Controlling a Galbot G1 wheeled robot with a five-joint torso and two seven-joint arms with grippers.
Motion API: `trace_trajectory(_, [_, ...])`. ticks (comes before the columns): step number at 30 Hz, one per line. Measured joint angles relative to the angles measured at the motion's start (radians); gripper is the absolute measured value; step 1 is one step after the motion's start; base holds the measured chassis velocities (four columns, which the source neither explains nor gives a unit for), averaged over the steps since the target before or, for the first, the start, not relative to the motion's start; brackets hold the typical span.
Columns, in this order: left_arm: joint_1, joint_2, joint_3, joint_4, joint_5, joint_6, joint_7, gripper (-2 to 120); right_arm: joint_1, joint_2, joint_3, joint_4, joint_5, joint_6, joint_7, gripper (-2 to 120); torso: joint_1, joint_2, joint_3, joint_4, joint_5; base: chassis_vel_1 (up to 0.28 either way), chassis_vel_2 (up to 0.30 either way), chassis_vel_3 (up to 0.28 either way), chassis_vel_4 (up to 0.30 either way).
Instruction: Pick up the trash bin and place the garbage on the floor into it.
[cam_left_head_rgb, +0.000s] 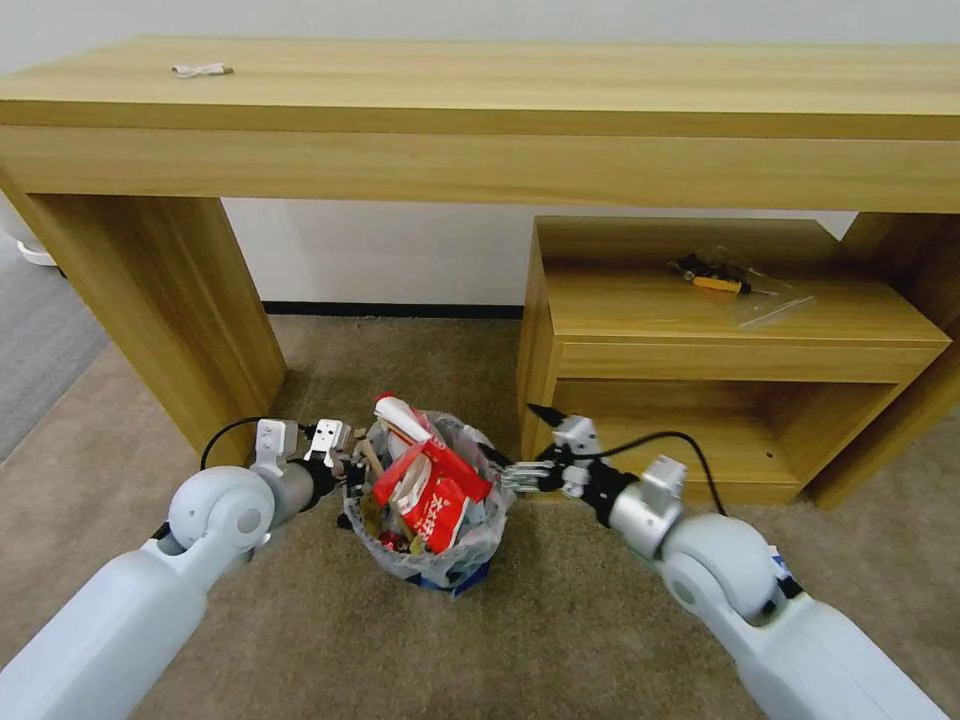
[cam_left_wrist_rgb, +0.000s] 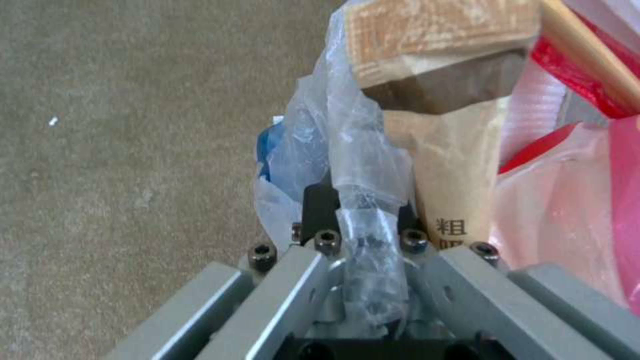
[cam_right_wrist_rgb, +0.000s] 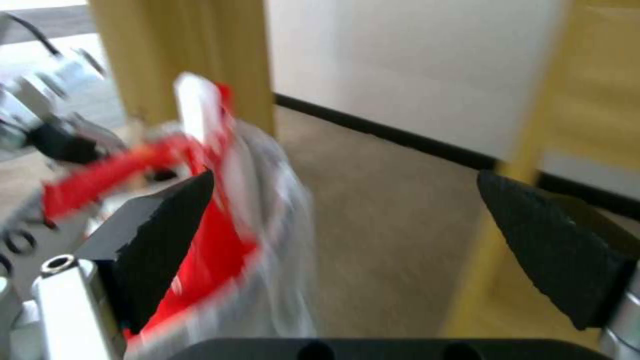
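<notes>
Left pincer (cam_left_wrist_rgb: 363, 250) grips the liner at the rim of the trash bin (cam_left_head_rgb: 430, 545), which sits on the carpet (cam_left_head_rgb: 600, 620) heaped with red wrappers (cam_left_head_rgb: 432, 490). Right pincer (cam_right_wrist_rgb: 373, 240) hangs wide beside it. A blue-and-white package visible outside; collection judged nearly complete.

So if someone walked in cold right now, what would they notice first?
The trash bin, crammed with red wrappers and standing on the beige carpet in front of the wooden desk. Next, the left tool shut on the plastic liner at the bin's rim. The right tool is open beside the opposite rim.
</notes>
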Motion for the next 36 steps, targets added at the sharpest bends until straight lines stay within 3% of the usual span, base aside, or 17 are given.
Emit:
trace_trajectory(6, [0.004, -0.005, -0.002, -0.005, -0.005, 0.0, -0.001, 0, -0.178, 0.06, 0.182, 0.015, -0.083, 0.056, -0.029, 100, 0.0, 0.0, 0.0, 0.0005, -0.0001, 0.0, 0.0, 0.0, 0.0])
trace_trajectory(13, [0.004, -0.009, 0.001, -0.004, -0.004, 0.0, 0.0, 0, -0.264, 0.089, 0.312, -0.001, -0.088, 0.086, -0.077, 100, 0.0, 0.0, 0.0, 0.0004, -0.0003, 0.0, 0.0, 0.0, 0.0])
trace_trajectory(26, [0.008, -0.016, 0.006, -0.016, -0.001, 0.0, -0.001, 0, -0.257, 0.097, 0.348, -0.048, -0.079, 0.097, -0.082, 100, 0.0, 0.0, 0.0, 0.0007, -0.0003, -0.049, -0.066, 0.067, 0.059])
trace_trajectory(36, [0.023, -0.025, 0.004, -0.032, 0.003, 0.0, -0.003, 0, -0.269, 0.097, 0.365, -0.06, -0.078, 0.1, -0.081, 100, 0.0, 0.0, 0.0, 0.0003, -0.0003, -0.243, -0.243, 0.235, 0.238])
